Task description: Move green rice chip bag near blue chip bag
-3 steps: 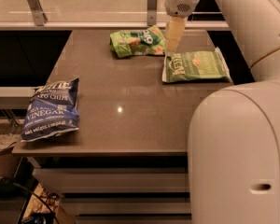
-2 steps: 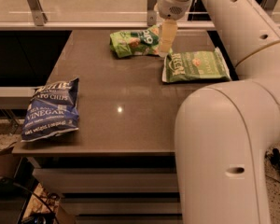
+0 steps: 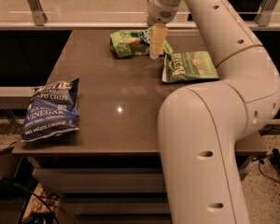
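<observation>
Camera view: tool (image 3: 155, 52) at lime-green bag (image 3: 128, 42)

a brown table (image 3: 113, 85) is set before a glass railing (image 3: 60, 26); speckled floor (image 3: 270, 190) is seen at right. the gripper (image 3: 154, 54) is held over its far side.
</observation>
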`<state>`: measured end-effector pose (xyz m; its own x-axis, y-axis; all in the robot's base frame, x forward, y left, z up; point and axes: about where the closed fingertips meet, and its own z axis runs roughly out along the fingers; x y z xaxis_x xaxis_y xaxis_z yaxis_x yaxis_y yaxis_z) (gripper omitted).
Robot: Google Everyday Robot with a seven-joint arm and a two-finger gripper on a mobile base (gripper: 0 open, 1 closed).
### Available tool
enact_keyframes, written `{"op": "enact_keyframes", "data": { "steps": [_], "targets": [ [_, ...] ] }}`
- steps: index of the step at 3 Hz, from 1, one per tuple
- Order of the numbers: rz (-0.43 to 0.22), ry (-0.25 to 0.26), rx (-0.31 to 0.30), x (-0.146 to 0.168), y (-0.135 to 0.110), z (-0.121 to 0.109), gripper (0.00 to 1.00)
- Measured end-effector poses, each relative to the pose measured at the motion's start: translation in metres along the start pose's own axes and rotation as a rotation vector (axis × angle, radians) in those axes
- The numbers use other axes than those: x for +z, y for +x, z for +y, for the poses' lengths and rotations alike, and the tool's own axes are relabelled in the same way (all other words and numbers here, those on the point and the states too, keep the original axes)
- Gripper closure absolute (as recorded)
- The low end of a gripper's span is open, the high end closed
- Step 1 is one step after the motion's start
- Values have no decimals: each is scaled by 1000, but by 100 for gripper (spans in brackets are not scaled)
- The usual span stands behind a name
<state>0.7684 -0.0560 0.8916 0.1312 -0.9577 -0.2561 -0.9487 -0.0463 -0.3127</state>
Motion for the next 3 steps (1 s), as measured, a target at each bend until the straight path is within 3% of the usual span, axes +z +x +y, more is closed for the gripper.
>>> {"op": "enact_keyframes", "data": {
  "steps": [3],
  "targets": [
    [-76,-26,-53,38,-31,-12,0]
  ]
}}
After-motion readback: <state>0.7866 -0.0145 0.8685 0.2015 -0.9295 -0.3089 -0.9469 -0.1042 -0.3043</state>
